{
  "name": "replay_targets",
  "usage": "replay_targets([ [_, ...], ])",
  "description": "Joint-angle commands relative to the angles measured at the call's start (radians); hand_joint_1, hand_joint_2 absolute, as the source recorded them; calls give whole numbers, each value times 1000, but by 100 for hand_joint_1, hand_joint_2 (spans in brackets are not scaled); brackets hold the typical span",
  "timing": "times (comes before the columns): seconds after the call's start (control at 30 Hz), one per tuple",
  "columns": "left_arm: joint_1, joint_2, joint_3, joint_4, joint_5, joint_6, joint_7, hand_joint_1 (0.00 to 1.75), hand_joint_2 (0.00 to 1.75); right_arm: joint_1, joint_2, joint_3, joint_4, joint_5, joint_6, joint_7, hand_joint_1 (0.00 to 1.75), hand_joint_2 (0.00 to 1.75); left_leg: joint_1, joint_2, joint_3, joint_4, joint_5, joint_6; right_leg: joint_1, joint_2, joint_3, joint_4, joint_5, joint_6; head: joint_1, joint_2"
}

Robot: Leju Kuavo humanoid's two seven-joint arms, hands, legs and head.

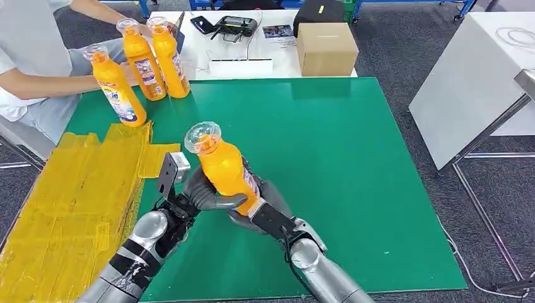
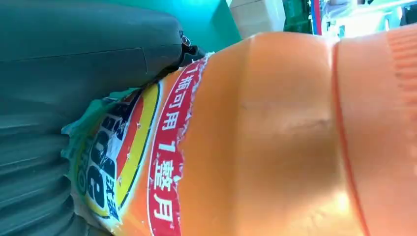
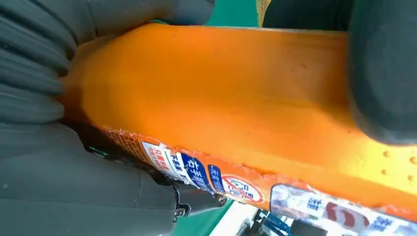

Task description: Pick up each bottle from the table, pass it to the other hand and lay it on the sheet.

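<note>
An orange bottle (image 1: 224,165) with a clear cap stands tilted above the green mat, held between both hands. My left hand (image 1: 205,194) wraps its fingers around the bottle's lower body from the left. My right hand (image 1: 262,205) grips the bottle's base from the right. The bottle's label (image 2: 123,152) and orange body (image 3: 221,98) fill the wrist views, with my grey hand (image 2: 64,73) and hand (image 3: 64,177) pressed against it. Three more orange bottles (image 1: 117,85) (image 1: 144,60) (image 1: 169,57) stand upright at the mat's far left corner. The yellow sheet (image 1: 76,196) lies left of my left arm.
A green mat (image 1: 353,177) covers the table. A person (image 1: 31,57) sits at the far left, with a hand near the standing bottles. Behind the mat are a cardboard box (image 1: 326,47), a controller (image 1: 235,26) and papers. A white table (image 1: 479,76) stands at the right.
</note>
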Motion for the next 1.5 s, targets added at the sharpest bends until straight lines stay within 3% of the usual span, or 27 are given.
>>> replay_targets([
  [0.03,-50,-18,15,15,13,6,2,175,175,-17,-13,46,71,4,4,2,175,175,1,-1,1,0,0,0,1,-1,1,-1,0,-1,0,0],
  [0.4,-45,-18,17,-1,27,23,-4,175,175,-14,-15,40,60,1,-14,-3,175,175,1,-1,1,0,-1,0,1,-1,2,-1,-1,-1,0,0],
  [0.43,-47,-15,18,-8,17,37,-10,175,175,-9,-17,30,42,-3,-27,-10,51,175,1,-1,1,0,0,0,1,-1,1,-1,0,-1,0,0],
  [0.47,-47,-12,19,-11,10,45,-12,175,175,-4,-18,24,28,-6,-34,-15,0,175,1,-2,2,0,-1,0,1,-1,3,-1,-1,-1,0,0],
  [0.6,-61,19,41,-26,-118,179,-37,175,175,41,-45,-1,-126,-9,-73,-29,0,175,1,-2,0,0,0,0,1,-1,1,0,0,-1,0,0],
  [0.67,-77,41,56,-22,-266,321,-57,175,175,64,-61,-16,-210,-7,-89,-37,0,175,1,-1,1,1,-1,-1,1,-1,1,0,-1,-1,0,0],
  [0.7,-91,51,71,-7,-408,459,-48,175,175,77,-63,-28,-253,4,-116,-38,0,175,1,-1,0,1,-1,-1,1,-1,1,1,-1,-1,0,0],
  [0.93,-153,93,196,148,-651,654,-6,175,175,105,-88,-57,-416,49,-177,-39,0,175,1,-1,1,0,0,-1,1,0,0,0,0,-1,0,0],
  [1.5,-154,92,199,152,-652,653,-8,175,175,108,-91,-59,-421,48,-176,-39,0,175,0,-1,1,0,0,0,0,0,1,0,0,-1,0,0],
])
